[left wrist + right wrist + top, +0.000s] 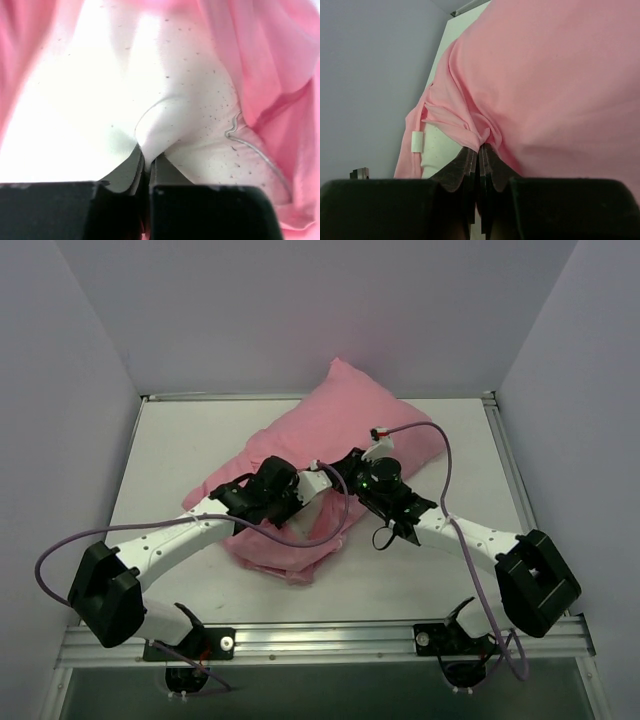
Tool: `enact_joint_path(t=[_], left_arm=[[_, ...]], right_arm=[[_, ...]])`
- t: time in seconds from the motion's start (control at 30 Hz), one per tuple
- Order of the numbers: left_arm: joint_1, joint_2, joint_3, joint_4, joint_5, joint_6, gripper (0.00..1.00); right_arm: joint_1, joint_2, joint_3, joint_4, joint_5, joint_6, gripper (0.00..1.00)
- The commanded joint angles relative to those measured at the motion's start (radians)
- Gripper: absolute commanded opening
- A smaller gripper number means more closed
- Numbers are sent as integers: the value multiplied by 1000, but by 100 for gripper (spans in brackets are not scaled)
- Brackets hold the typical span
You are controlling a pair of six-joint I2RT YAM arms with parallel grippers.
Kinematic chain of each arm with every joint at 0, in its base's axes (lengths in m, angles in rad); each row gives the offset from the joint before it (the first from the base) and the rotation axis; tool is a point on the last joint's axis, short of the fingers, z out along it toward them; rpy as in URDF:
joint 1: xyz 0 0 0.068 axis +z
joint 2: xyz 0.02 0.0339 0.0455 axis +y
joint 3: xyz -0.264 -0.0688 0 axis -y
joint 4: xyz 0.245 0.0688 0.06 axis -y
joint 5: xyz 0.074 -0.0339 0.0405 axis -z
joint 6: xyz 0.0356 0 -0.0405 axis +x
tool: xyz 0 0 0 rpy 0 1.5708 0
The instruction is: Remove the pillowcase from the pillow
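Left end effector (146, 157) clamps the pillow (125, 75) at its tips, right end effector (480, 150) the pillowcase (545, 75).

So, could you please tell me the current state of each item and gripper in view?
pillowcase: on the pillow, covering most of it, bunched up at its near open end.
pillow: mostly inside the case, white fabric exposed at the opening.
left gripper: shut, pinching a fold of the white pillow.
right gripper: shut, pinching a pink fold of the pillowcase.
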Motion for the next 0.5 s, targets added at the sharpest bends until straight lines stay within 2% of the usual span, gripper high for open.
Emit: enact_joint_path(t=[0.0, 0.07, 0.2, 0.23, 0.27, 0.3, 0.33, 0.4, 0.47], left_arm=[[45, -9, 6, -136, 31, -16, 2], [45, -23, 44, -152, 54, -54, 2], [54, 6, 233, -214, 135, -166, 2], [57, 20, 318, -221, 149, -185, 2], [59, 47, 356, -221, 155, -199, 2], [58, 61, 388, -219, 167, -224, 2], [59, 78, 441, -218, 170, -232, 2], [59, 124, 480, -209, 172, -243, 2], [59, 159, 518, -199, 169, -243, 2]], right_arm=[[-67, -78, 4, -7, 15, -40, 0], [-84, -74, 38, -56, 12, -77, 0], [-107, -40, 135, -134, -15, -150, 0], [-110, -29, 168, -165, -17, -166, 3], [-111, -14, 240, -237, -19, -207, 13], [-113, -8, 277, -274, -19, -227, 41], [-113, -5, 311, -318, -13, -246, 51], [-111, -20, 380, -447, 29, -264, 63], [-110, -73, 388, -541, 46, -266, 65]])
